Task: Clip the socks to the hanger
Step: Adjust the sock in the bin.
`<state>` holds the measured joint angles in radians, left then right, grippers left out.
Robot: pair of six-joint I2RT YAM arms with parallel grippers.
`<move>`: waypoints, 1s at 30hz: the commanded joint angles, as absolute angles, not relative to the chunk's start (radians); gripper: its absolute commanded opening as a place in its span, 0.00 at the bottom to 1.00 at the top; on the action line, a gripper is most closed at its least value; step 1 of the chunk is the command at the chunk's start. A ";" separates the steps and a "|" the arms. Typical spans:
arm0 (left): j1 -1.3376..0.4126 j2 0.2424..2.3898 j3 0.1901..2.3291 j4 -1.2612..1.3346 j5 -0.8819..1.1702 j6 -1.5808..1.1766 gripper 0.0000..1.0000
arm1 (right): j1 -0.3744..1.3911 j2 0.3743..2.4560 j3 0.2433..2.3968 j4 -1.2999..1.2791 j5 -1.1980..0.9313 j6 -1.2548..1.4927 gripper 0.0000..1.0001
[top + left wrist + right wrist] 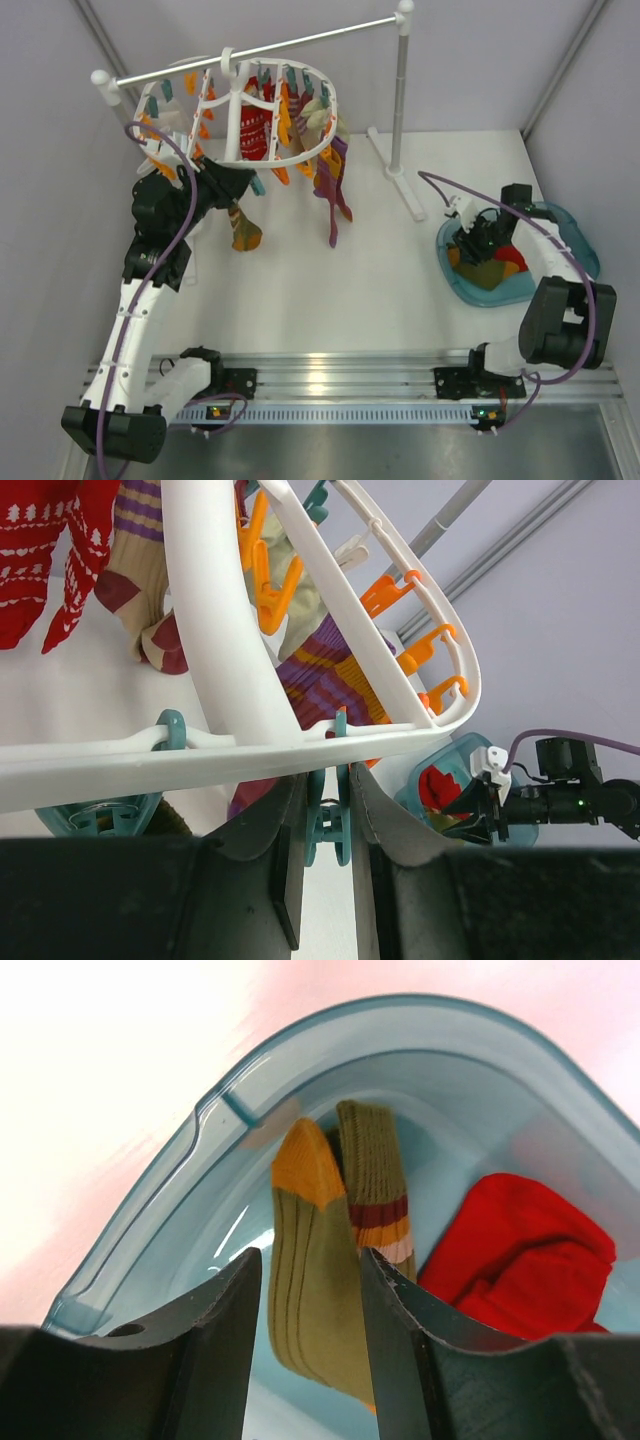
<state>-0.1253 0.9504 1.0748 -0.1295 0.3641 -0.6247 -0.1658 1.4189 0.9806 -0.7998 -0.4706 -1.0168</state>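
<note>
Right wrist view: an olive, orange-toed sock (pixel 305 1300) lies in the teal bin (pixel 140 1250), flanked by the half-open fingers of the right gripper (pixel 310 1260); whether they grip it is unclear. Under the hanger (pixel 220 660) rim, the left gripper (pixel 325 780), nearly closed, pinches a teal clip (pixel 326 840).

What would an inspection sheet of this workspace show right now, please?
Surface: white table, no spills seen.
Job's things: hanger hung on the stand, several socks clipped; one olive sock in the tray.
Clutter: red cloth in the tray; purple socks on the hanger.
Claws: left claw closed on a teal clip; right claw open, astride one olive sock.
Cables: purple cables along both arms, no snag seen.
Surroundings: grey walls; nothing else seen.
</note>
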 commanded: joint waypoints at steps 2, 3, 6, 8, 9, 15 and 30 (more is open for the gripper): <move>-0.121 0.937 1.081 -0.126 0.350 -0.615 0.00 | -0.120 1.439 0.974 -0.707 -0.410 -1.000 0.43; -0.120 0.937 1.081 -0.126 0.350 -0.615 0.00 | -0.117 1.439 0.953 -0.697 -0.394 -1.005 0.44; -0.120 0.936 1.078 -0.129 0.350 -0.615 0.00 | -0.112 1.437 0.910 -0.655 -0.344 -1.031 0.43; -0.118 0.937 1.077 -0.129 0.350 -0.615 0.00 | -0.110 1.448 0.897 -0.629 -0.322 -1.040 0.42; -0.118 0.936 1.074 -0.127 0.348 -0.615 0.00 | -0.110 1.459 0.887 -0.623 -0.316 -1.045 0.42; -0.117 0.942 1.077 -0.126 0.345 -0.614 0.00 | -0.110 1.497 0.874 -0.557 -0.290 -1.049 0.19; -0.114 0.936 1.075 -0.124 0.356 -0.618 0.01 | -0.316 1.393 1.202 -0.985 -0.624 -1.045 0.00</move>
<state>-0.1204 0.9508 1.0748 -0.1341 0.3580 -0.6247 -0.2443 1.3872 1.0973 -0.8433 -0.4904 -1.0298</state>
